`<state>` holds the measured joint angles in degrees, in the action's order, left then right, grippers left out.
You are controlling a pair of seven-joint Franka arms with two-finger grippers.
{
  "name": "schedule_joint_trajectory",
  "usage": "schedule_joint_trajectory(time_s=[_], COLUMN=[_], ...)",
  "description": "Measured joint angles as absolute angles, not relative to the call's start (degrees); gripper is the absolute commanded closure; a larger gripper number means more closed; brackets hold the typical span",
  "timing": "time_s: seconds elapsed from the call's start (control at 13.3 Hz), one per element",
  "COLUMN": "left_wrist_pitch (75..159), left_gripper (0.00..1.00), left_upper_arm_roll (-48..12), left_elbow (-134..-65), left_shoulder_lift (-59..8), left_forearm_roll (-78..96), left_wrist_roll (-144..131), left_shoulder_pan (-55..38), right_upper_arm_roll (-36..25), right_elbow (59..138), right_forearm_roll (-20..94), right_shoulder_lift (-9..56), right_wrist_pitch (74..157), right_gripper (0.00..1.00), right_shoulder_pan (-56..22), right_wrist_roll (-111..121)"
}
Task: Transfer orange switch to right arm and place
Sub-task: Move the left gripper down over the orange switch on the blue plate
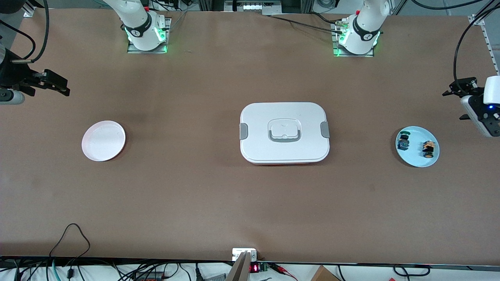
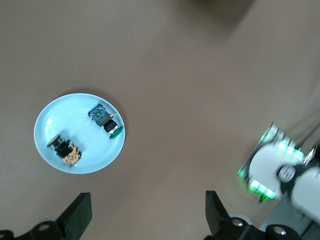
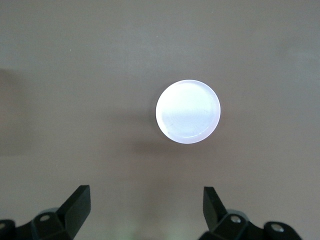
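Observation:
The orange switch lies on a light blue plate toward the left arm's end of the table, beside a green-capped switch. In the left wrist view the orange switch, the green-capped switch and the plate all show. My left gripper hangs open and empty over bare table beside that plate; it also shows in its wrist view. My right gripper is open and empty over the right arm's end of the table; it also shows in its wrist view.
A white round plate lies toward the right arm's end and shows in the right wrist view. A white lidded box with grey clips sits mid-table. The left arm's base shows in the left wrist view.

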<state>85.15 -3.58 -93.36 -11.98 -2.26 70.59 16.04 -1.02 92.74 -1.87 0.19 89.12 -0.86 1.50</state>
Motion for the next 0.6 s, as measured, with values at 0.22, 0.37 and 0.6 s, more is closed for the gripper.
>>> schedule_joint_trajectory(time_s=[0.22, 0.37, 0.6], left_wrist_pitch=[93.76, 103.36, 126.64], left_gripper=[0.00, 0.00, 0.00], left_upper_arm_roll=[-3.55, -3.51, -3.34], left_elbow=[-97.48, -103.02, -115.75], left_shoulder_lift=[-13.62, -13.83, -15.30], left_forearm_roll=[-5.70, -6.92, -7.10], left_wrist_roll=[81.48, 87.35, 99.67], left_shoulder_pan=[17.35, 19.50, 24.78], right_upper_arm_roll=[-1.04, -1.08, -1.10], right_elbow=[92.70, 92.70, 92.70], right_forearm_roll=[-1.87, -1.87, -1.88], right_shoulder_lift=[0.19, 0.22, 0.51], right_wrist_pitch=[87.41, 87.39, 87.80], right_gripper=[0.00, 0.00, 0.00], right_shoulder_pan=[-0.84, -0.80, -0.77], right_wrist_roll=[1.49, 1.47, 1.47])
